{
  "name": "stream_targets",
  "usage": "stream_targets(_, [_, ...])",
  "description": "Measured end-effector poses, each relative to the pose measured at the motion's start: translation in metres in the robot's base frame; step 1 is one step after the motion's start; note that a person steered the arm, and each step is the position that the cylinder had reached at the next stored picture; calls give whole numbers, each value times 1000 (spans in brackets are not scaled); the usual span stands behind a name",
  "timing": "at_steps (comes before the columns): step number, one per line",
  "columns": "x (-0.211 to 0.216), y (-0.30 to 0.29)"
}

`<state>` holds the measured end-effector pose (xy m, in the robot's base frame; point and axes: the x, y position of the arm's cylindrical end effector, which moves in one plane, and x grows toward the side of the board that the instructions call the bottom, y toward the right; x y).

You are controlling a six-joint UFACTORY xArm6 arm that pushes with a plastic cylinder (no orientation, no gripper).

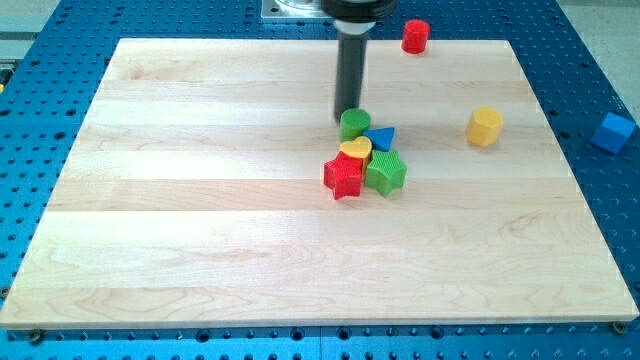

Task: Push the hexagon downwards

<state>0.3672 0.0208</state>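
Observation:
The yellow hexagon block (485, 127) stands alone on the wooden board at the view's right. My tip (347, 113) is near the board's upper middle, well to the left of the hexagon, just behind a green cylinder (355, 124). Below the cylinder a tight cluster holds a blue triangle (382, 138), a yellow heart (356, 150), a red star (343, 177) and a green star (386, 172).
A red cylinder (415, 36) stands at the board's top edge, right of the rod. A blue cube (612, 132) lies off the board on the blue perforated table at the far right. The board's right edge (560, 130) runs near the hexagon.

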Motion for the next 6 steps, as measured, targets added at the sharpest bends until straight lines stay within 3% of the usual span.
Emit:
stream_targets(1, [9, 0])
stream_targets(2, [-41, 21])
stream_targets(3, [-68, 128])
stream_targets(4, [-49, 233])
stream_targets(5, [31, 196])
stream_targets(6, [19, 132])
